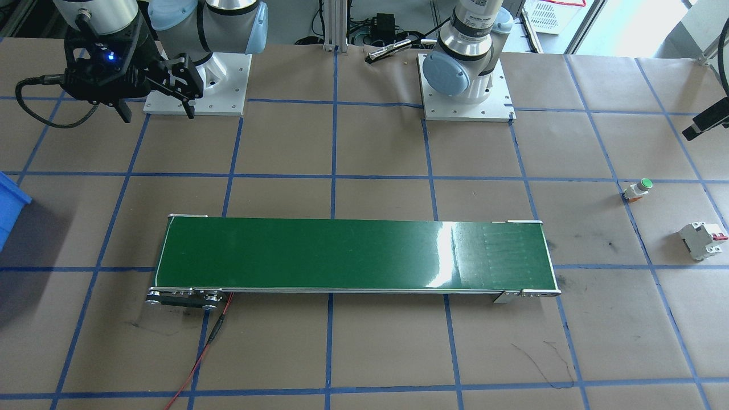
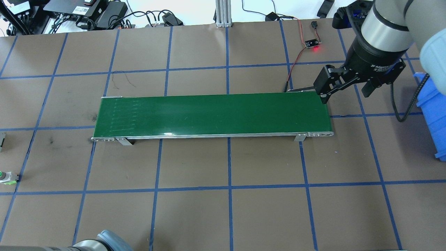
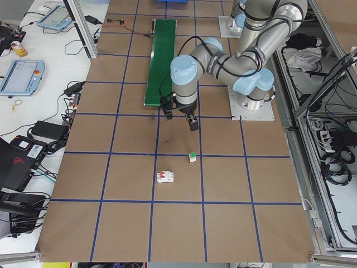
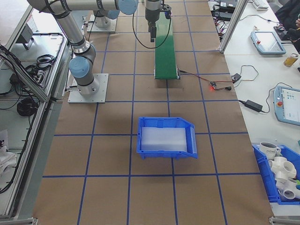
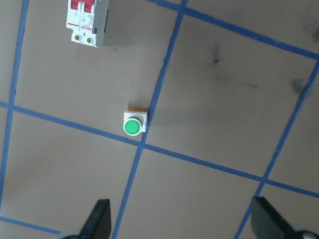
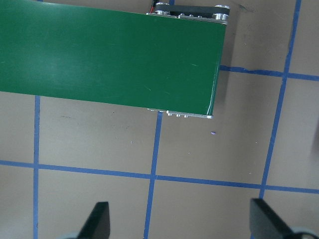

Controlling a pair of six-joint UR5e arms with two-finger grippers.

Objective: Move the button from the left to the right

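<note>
The button [image 5: 133,124], a green round cap on a white body with an orange bit at its base, stands upright on the brown table beside a blue tape line. It also shows near the right end of the table [image 1: 639,188] and by the left edge [image 2: 7,177]. My left gripper [image 5: 183,224] hovers above it, open, with the button ahead of and between the fingertips [image 5: 99,219], not touched. My right gripper [image 6: 182,224] is open and empty, hanging over the table by the end of the green conveyor belt [image 6: 109,59].
A white circuit breaker [image 5: 87,22] with red levers lies a short way from the button. The conveyor belt [image 1: 353,256] spans the table's middle. A blue bin [image 4: 166,136] stands past the belt's right end. Red wires [image 2: 296,59] run to a small board.
</note>
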